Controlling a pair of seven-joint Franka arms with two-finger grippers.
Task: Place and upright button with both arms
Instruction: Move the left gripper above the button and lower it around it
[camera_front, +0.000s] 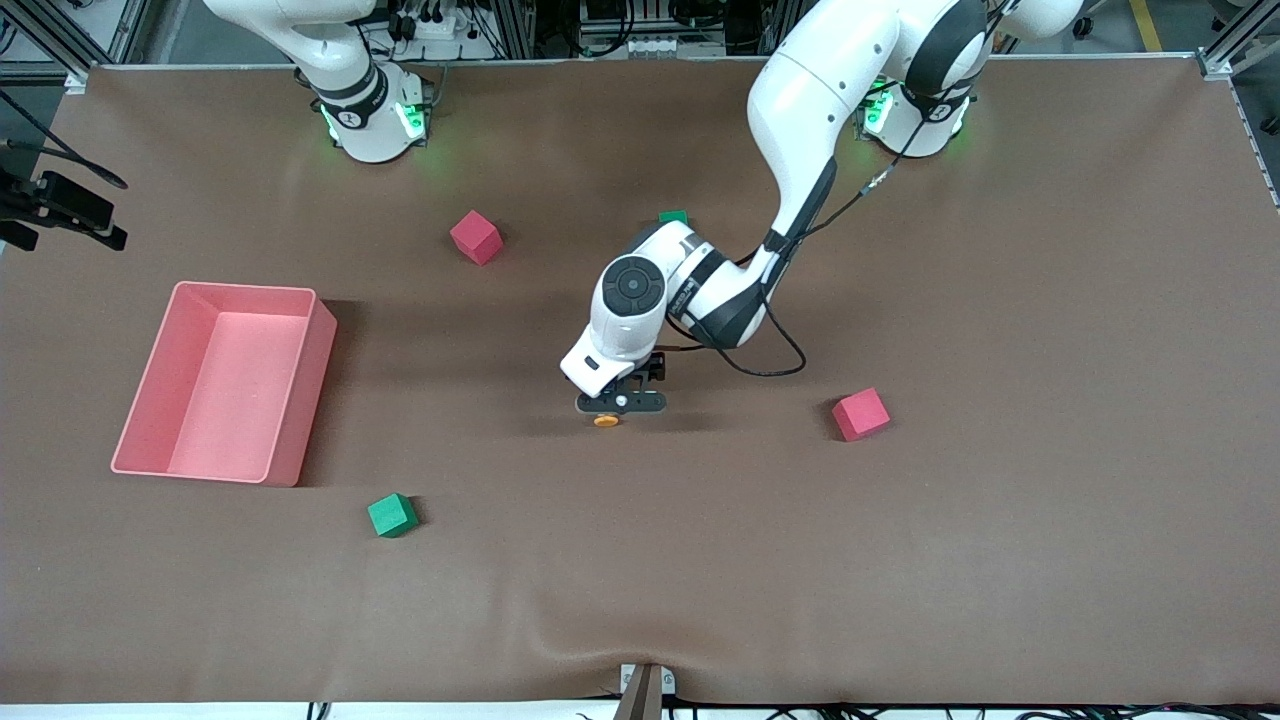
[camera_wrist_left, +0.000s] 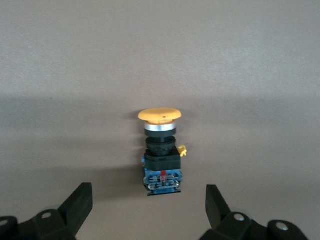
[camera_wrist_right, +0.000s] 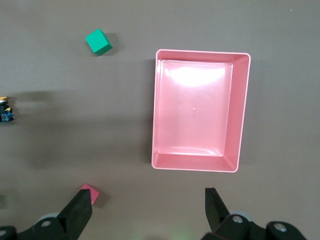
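The button (camera_front: 605, 420) has a round orange cap on a dark body with a blue base. It lies on its side on the brown table near the middle. My left gripper (camera_front: 620, 402) hangs low over it, open and empty. In the left wrist view the button (camera_wrist_left: 161, 150) lies just ahead of the gripper (camera_wrist_left: 148, 189), with one black finger (camera_wrist_left: 80, 202) out to each side and not touching it. My right gripper (camera_wrist_right: 147, 192) is open and empty and waits high above the table. The button shows at the edge of the right wrist view (camera_wrist_right: 5, 111).
A pink bin (camera_front: 240, 290) stands toward the right arm's end and also shows in the right wrist view (camera_wrist_right: 200, 52). There are two red cubes (camera_front: 476, 237) (camera_front: 861, 414), a green cube (camera_front: 391, 515) nearer the camera, and a second green cube (camera_front: 673, 216) partly hidden by the left arm.
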